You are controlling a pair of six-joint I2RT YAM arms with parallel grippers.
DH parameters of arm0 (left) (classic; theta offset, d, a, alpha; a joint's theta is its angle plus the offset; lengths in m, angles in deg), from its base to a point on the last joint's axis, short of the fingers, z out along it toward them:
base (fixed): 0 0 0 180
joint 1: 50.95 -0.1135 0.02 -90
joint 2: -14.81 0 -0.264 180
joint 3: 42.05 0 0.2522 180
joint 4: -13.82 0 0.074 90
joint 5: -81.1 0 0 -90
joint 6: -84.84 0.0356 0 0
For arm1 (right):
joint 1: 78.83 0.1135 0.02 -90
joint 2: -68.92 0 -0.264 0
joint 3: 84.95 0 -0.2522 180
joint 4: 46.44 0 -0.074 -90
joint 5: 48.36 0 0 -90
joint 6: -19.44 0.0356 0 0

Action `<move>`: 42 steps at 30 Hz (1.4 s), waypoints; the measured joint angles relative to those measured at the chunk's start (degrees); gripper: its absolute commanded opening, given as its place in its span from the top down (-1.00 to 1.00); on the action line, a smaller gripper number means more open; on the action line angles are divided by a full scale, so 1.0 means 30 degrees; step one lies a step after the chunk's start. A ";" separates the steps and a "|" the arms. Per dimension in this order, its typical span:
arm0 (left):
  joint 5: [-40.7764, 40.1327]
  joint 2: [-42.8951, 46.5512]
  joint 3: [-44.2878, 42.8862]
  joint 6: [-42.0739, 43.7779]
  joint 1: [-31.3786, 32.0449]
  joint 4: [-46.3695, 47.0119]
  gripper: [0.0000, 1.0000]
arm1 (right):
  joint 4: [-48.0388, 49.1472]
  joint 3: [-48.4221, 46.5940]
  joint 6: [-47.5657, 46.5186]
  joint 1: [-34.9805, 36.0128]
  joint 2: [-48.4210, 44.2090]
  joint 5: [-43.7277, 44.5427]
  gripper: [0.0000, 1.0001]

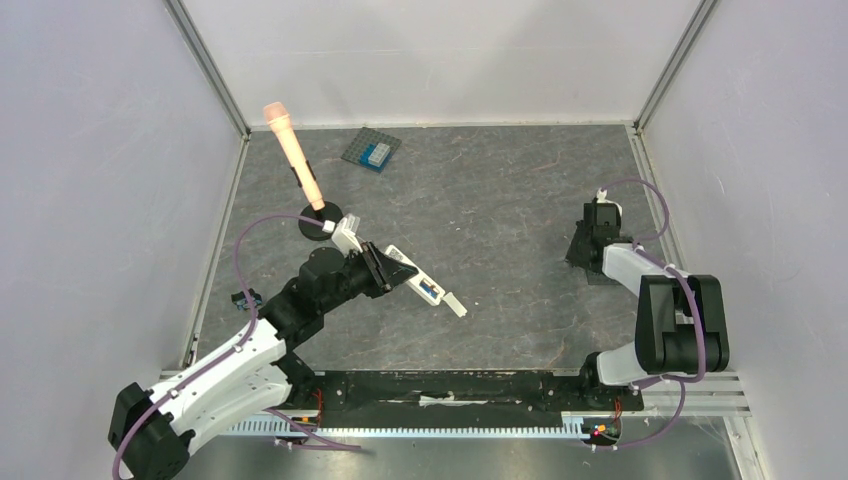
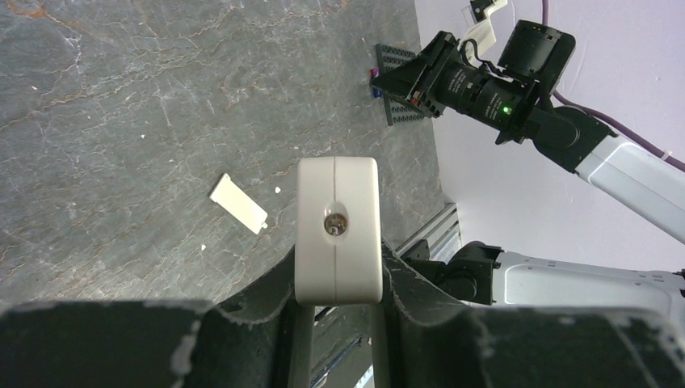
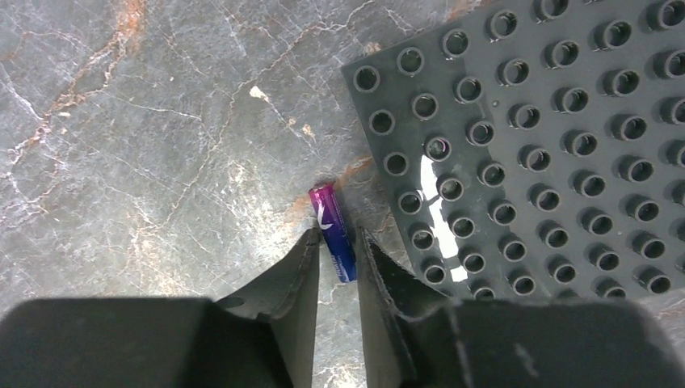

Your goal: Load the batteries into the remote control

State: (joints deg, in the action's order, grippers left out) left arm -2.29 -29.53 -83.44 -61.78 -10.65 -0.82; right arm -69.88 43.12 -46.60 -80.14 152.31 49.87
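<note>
L arm (image 1: 235, 360) & R arm (image 1: 628, 265) are showing white shells w/ black joints, purple cables (image 1: 237, 265) trailing, R gripper (image 3: 337, 238) matte-black, green LED (image 2: 506, 108) glowing.

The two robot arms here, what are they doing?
They are fitting cells into a remote. The left gripper is clamped around the middle of the white remote control. The right gripper has its fingers either side of a small blue battery lying on the table beside a grey studded plate; whether it is pinched yet is unclear. A short white strip lies loose near the remote.
</note>
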 measured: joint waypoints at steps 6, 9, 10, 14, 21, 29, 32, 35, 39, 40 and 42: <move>0.0240 -0.0321 -0.0051 0.0000 -0.0015 0.0044 0.96 | 0.0189 0.0000 0.0007 0.0000 0.0109 -0.0146 0.91; 0.0364 -0.0350 -0.0051 0.0000 -0.0015 0.0051 0.96 | 0.0189 0.0000 0.0015 0.0000 0.0058 -0.0386 0.97; 0.0379 -0.0350 -0.0051 0.0000 -0.0015 0.0058 0.96 | 0.0182 0.0007 0.0015 0.0000 0.0015 -0.0576 0.98; 0.0612 -0.0561 -0.0051 0.0022 -0.0015 0.0182 0.96 | -0.0095 0.0299 0.0073 0.0277 -0.1027 -0.2419 1.00; 0.1617 -0.1902 -0.0270 0.0255 -0.0036 0.0342 0.96 | 0.1188 0.1333 -0.0131 0.3818 -0.7344 -0.7417 1.00; 0.3504 -0.3599 -0.1115 0.0284 -0.0423 0.0969 0.96 | 0.7519 0.2776 0.1246 0.5413 -1.3136 -1.7573 1.00; 0.4532 -0.4379 -0.1741 0.0357 -0.0444 0.1515 0.96 | 0.9340 0.2718 0.2120 0.5829 -1.4112 -2.0618 1.00; 0.5610 -0.5020 -0.2025 0.0364 -0.0444 0.2441 0.96 | 0.9318 0.2448 0.2149 0.6397 -1.4717 -2.2717 1.00; 0.7286 -0.5945 -0.2142 0.0364 -0.0444 0.3985 0.96 | 0.8000 0.1872 0.1217 0.6892 -1.5628 -2.4247 1.00; 0.7752 -0.6200 -0.2193 0.0357 -0.0444 0.4335 0.96 | 0.7599 0.1741 0.0933 0.6972 -1.5890 -2.4538 1.00; 0.8670 -0.6637 -0.2273 0.0357 -0.0444 0.5064 0.96 | 0.6987 0.1625 0.0561 0.7031 -1.6276 -2.4968 1.00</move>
State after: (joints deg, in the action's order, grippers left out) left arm 23.72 -49.44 -90.26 -60.71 -11.99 14.37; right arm -48.92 47.99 -44.92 -59.04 103.48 -25.03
